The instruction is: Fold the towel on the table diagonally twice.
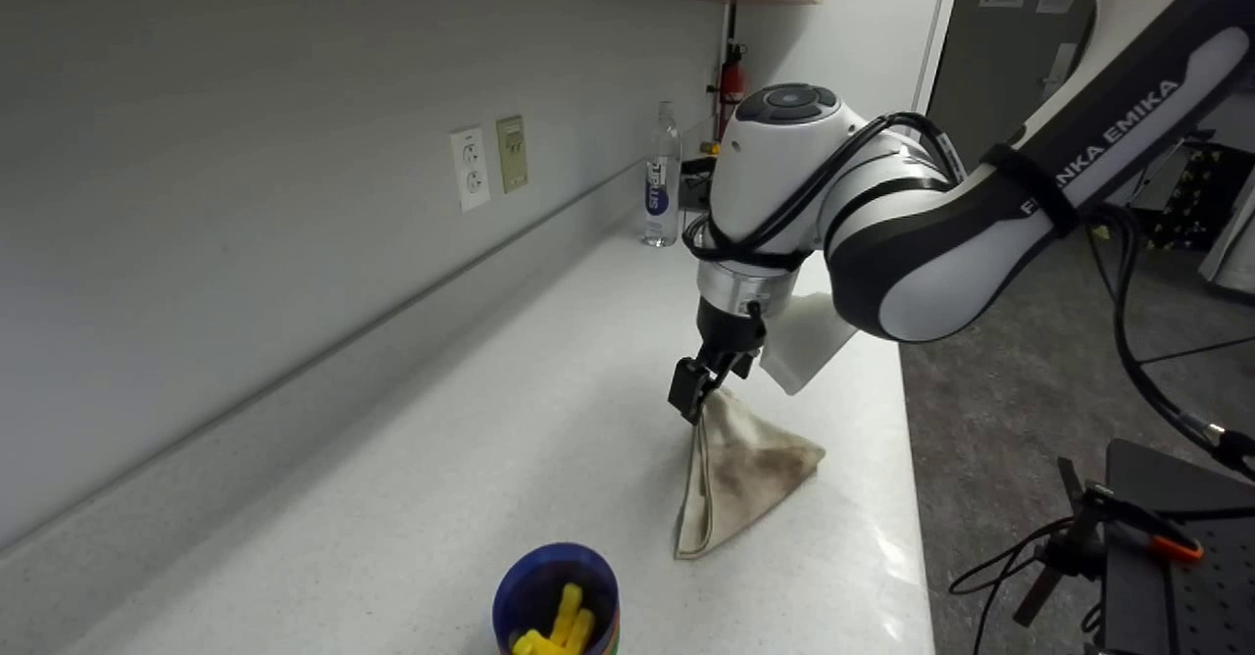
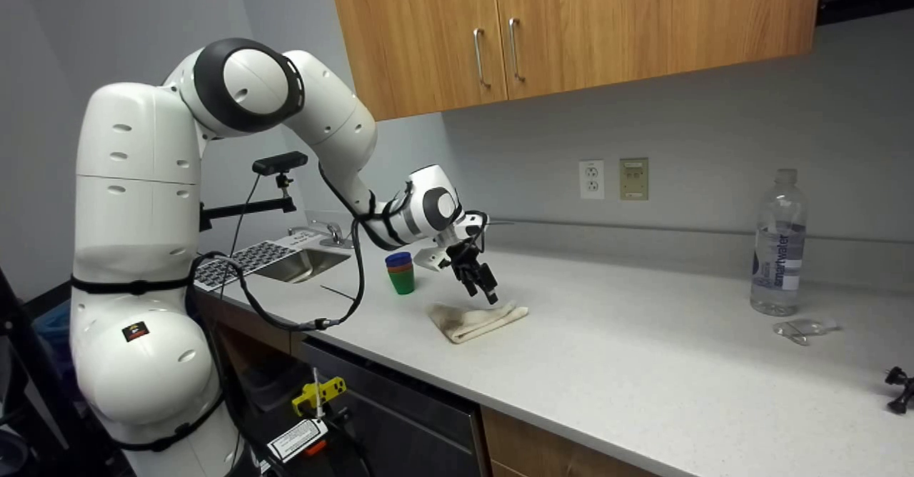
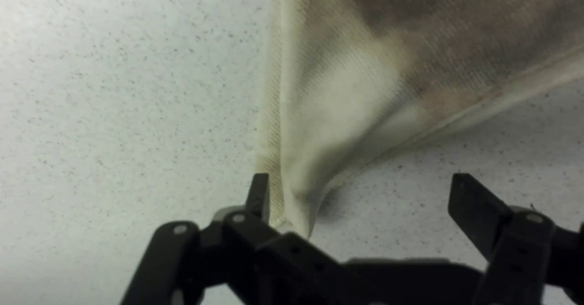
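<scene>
The towel is beige with brown stains and lies on the counter folded into a triangle of layers. It shows in both exterior views (image 1: pixel 750 469) (image 2: pixel 468 321) and in the wrist view (image 3: pixel 365 67). My gripper (image 1: pixel 714 402) is open above one corner of the towel, and it also shows in an exterior view (image 2: pixel 483 295). In the wrist view my gripper (image 3: pixel 360 181) has its fingers wide apart. The towel's narrow, raised corner lies between them, close to the left finger. The tip of that corner is partly hidden behind the gripper. The fingers are not closed on it.
Stacked cups (image 1: pixel 556 591) (image 2: pixel 400 273), blue on top, hold yellow pieces on the counter. A water bottle (image 1: pixel 663 179) (image 2: pixel 778 248) stands near the wall. The counter's front edge (image 1: pixel 912 498) runs close to the towel. Wooden cabinets (image 2: pixel 571 27) hang above. A sink (image 2: pixel 303 266) lies beyond.
</scene>
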You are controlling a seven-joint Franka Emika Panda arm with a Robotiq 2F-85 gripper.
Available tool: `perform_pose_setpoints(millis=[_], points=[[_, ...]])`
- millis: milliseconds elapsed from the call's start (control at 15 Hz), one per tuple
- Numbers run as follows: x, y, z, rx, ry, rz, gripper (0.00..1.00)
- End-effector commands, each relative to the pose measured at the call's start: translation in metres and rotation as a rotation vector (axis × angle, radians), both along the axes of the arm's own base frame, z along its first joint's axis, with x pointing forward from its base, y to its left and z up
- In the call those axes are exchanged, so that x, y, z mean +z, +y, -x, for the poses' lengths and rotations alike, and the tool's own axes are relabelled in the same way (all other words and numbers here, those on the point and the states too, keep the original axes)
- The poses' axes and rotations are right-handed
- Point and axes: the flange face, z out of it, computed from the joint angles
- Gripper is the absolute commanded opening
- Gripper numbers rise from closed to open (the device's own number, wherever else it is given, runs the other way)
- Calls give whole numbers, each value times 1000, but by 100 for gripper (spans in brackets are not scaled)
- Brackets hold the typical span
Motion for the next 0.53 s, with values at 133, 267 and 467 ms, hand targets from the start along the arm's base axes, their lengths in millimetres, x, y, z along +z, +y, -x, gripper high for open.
perform_pose_setpoints(millis=[133,267,467], points=[[-4,5,-3,115,48,-80,100],[-3,3,-4,139,55,-72,100],[-4,4,-1,124,63,-60,100]])
